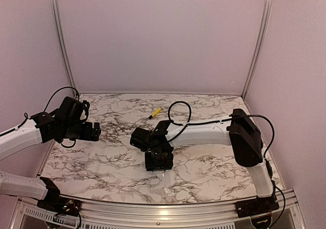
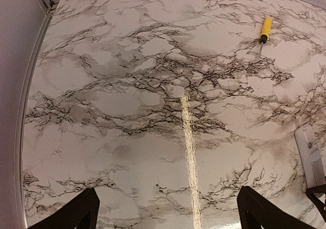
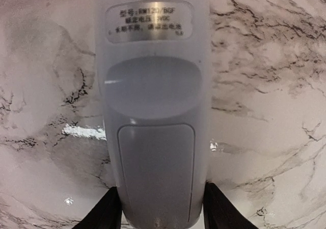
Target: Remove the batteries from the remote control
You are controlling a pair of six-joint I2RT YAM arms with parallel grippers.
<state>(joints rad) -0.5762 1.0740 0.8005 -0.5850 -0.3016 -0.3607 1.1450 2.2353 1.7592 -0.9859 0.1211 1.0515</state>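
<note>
The right gripper is seen closed on the remote control: its two dark fingers are pressed against the long sides of the remote's end, one on each side. The remote is laid flat on the table, back face up, near the middle and somewhat toward the near edge. A printed label is carried on that face, and the battery cover is seen shut and flush, so the batteries are hidden from view.

The left gripper is held above the table near the left edge, its fingers spread wide with nothing between them and nothing touched.

One remote control is counted, and one yellow-handled screwdriver, which is laid well apart from the remote, toward the middle of the far edge. Two arms are counted.

The table is covered in a white marble pattern with dark veins, and a bright streak of light is reflected on it in the left wrist view. It is enclosed by plain pale lilac walls, joined at the far corners by metal posts
</note>
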